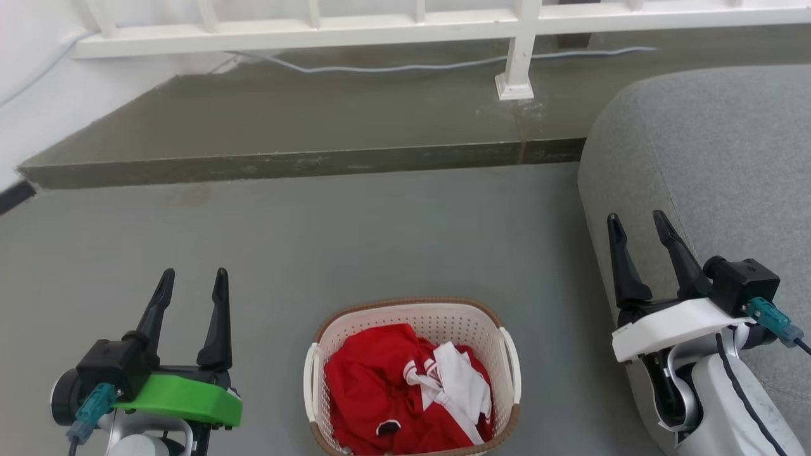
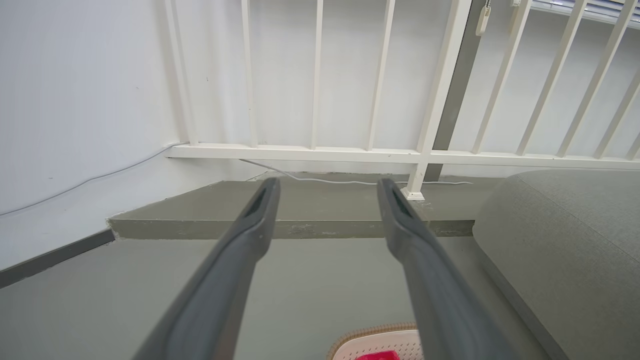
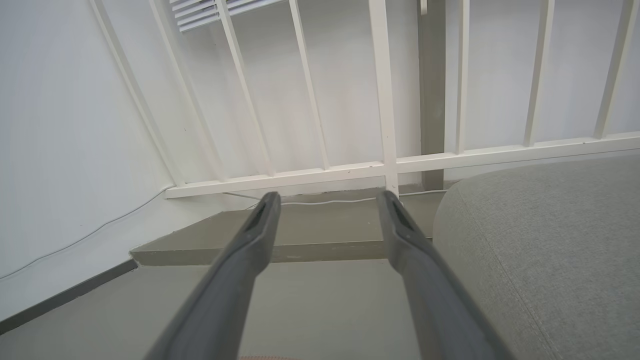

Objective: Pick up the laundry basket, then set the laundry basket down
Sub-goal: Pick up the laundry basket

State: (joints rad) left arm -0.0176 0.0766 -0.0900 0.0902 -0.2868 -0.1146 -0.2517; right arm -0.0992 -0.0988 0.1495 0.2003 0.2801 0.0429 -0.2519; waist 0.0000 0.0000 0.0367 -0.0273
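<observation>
The laundry basket (image 1: 437, 316), cream-white and perforated with a brown rim, stands on the grey floor at the bottom middle of the head view, with red and white clothes (image 1: 405, 389) inside. Its far rim also peeks in at the bottom of the left wrist view as the laundry basket (image 2: 380, 340). My left gripper (image 1: 193, 278) is open to the left of the basket, apart from it. My right gripper (image 1: 637, 221) is open to the right of it, beside the sofa. Nothing sits between the fingers of the left gripper (image 2: 327, 187) or the right gripper (image 3: 327, 200).
A grey sofa (image 1: 716, 164) fills the right side, close to my right arm. A raised concrete step (image 1: 285, 164) runs across ahead, with a white railing (image 1: 380, 25) and a cable (image 1: 412, 65) behind it. A white wall (image 2: 75, 125) bounds the left.
</observation>
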